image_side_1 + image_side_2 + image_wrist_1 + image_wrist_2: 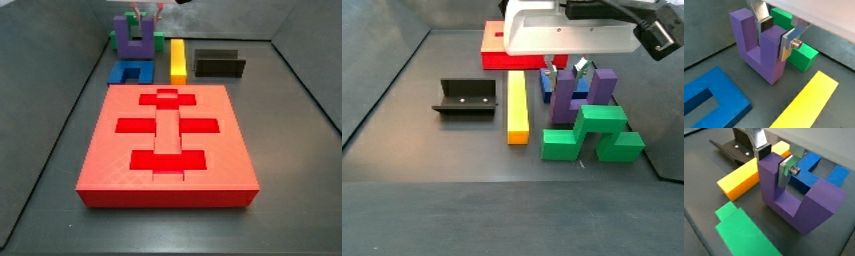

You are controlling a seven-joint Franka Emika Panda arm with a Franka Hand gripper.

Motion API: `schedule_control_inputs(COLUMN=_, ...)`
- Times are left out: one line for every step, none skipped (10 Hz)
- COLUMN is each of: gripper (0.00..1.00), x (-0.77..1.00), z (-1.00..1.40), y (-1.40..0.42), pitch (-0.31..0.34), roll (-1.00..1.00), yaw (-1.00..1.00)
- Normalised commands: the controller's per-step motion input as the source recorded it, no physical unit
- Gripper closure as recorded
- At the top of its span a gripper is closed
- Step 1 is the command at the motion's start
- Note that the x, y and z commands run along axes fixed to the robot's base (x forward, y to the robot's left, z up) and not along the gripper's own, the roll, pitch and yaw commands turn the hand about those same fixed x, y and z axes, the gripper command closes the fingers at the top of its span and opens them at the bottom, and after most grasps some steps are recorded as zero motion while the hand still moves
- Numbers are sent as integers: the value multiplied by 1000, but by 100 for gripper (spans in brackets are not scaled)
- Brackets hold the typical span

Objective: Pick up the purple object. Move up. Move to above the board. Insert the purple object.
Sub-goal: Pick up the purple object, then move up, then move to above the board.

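Gripper [776, 31] straddling one prong of the purple block [759, 50], fingers narrow and flanking it, grip unconfirmed. Block upright beside the green block [743, 232], red board [168, 140] well apart.

My gripper [776, 33]: silver finger plates with dark pads, closed about one prong of the purple object [759, 47], under a white housing. Floor items: blue block [711, 100], yellow bar [809, 100], green block [744, 232], black fixture [466, 97], all on dark grey. The board [170, 146]: plain red, cutouts a brighter red.
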Motion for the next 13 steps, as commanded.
schedule_control_inputs(gripper=100, x=0, z=0, y=0, pitch=0, roll=0, yaw=0)
schedule_control_inputs(gripper=100, x=0, z=0, y=0, pitch=0, roll=0, yaw=0)
schedule_control_inputs(gripper=100, x=0, z=833, y=0, pitch=0, roll=0, yaw=0)
schedule_control_inputs(gripper=100, x=-29, z=723, y=18, pitch=54, roll=5, yaw=24)
schedule_control_inputs(gripper=100, x=-48, z=587, y=24, pitch=90, roll=16, yaw=25)
schedule_control_inputs(gripper=100, x=3, z=257, y=0, pitch=72, roll=54, yaw=18)
schedule_control_inputs(gripper=100, x=0, z=1400, y=0, pitch=0, roll=0, yaw=0)
schedule_control_inputs(gripper=100, x=-31, z=1400, y=-6, pitch=26, roll=-30, yaw=-6)
schedule_control_inputs(gripper=100, x=-61, z=1400, y=-5, pitch=25, roll=-6, yaw=-6)
schedule_control_inputs(gripper=100, x=-13, z=1400, y=-8, pitch=-5, roll=6, yaw=2)
schedule_control_inputs(gripper=100, x=32, z=971, y=1, pitch=27, roll=-2, yaw=-1)
schedule_control_inputs(gripper=100, x=39, z=503, y=-1, pitch=84, roll=2, yaw=-1)
schedule_control_inputs(gripper=100, x=46, z=257, y=-3, pitch=69, roll=11, yaw=1)
